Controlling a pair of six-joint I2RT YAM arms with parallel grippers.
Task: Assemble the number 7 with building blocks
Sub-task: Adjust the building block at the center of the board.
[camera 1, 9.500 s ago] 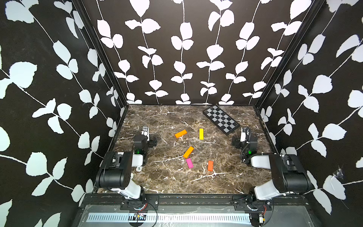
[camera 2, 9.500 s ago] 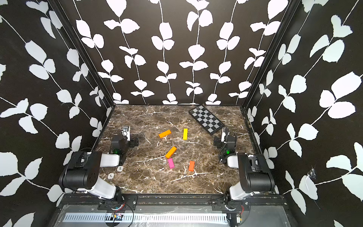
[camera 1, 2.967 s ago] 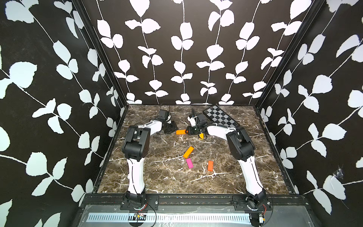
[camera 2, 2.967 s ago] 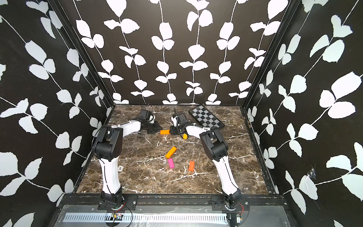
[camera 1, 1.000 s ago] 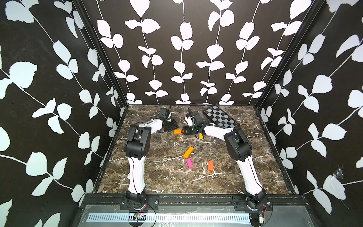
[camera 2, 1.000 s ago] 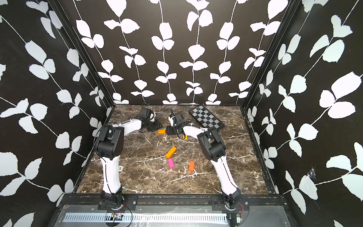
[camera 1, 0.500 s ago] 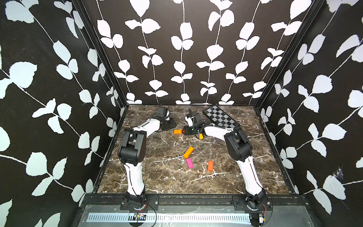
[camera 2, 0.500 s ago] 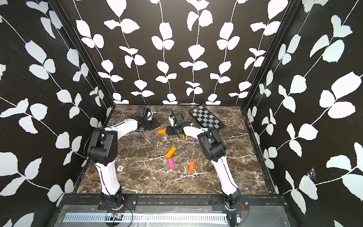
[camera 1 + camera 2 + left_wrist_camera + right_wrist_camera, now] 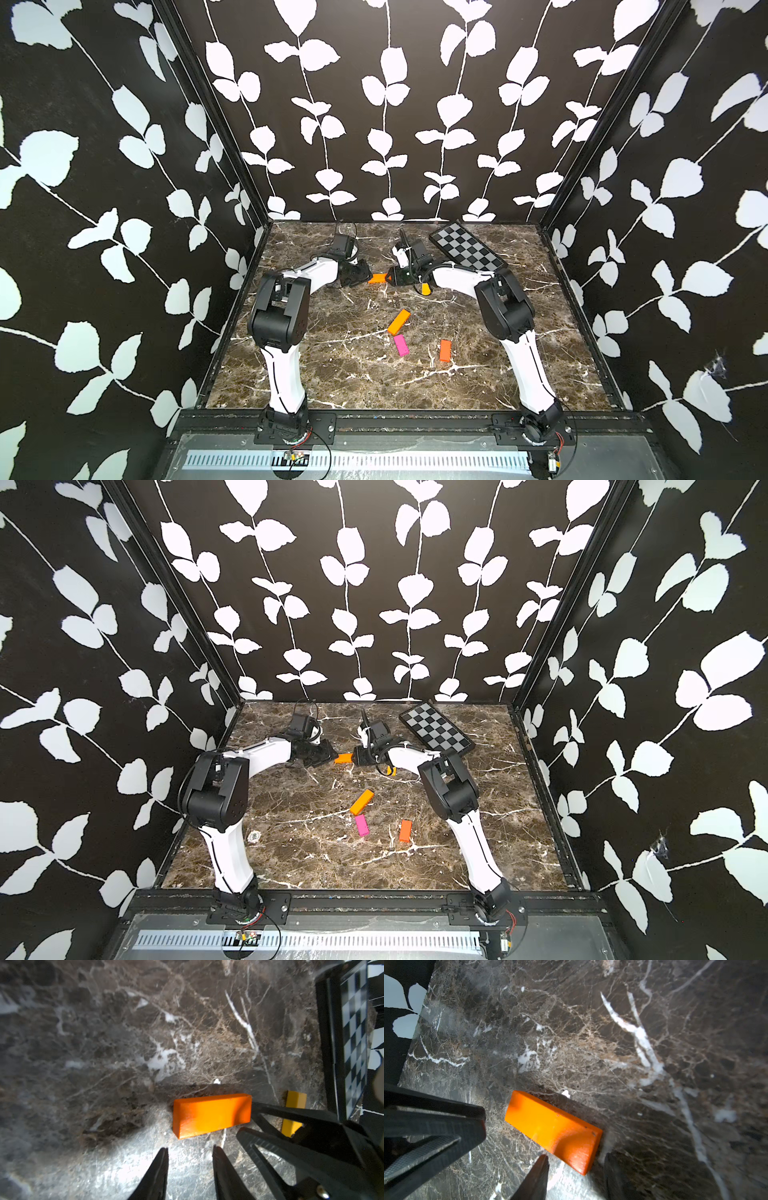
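Risks skewing the orange block (image 9: pixel 212 1115) into the nearby yellow block (image 9: pixel 295 1103) through uneven pushing from left claw (image 9: pixel 189 1148) and right claw (image 9: pixel 576 1156), both slightly apart, clamping nothing.

Left hand (image 9: pixel 190 1148), right hand (image 9: pixel 576 1156) facing, low, fingers slightly parted

orange bar (image 9: pixel 212 1114) | yellow bar (image 9: pixel 296 1101) | pink bar (image 9: pixel 401 345) | red-orange bar (image 9: pixel 445 350) | checkered board (image 9: pixel 467 246) black-grey | marble table (image 9: pixel 332 374) brown

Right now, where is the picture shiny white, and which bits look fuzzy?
Left wrist view: white glare on the marble table beside the orange block; picture edges blur. Right wrist view: fainter glare, blurry margins. Both top views: sharp.
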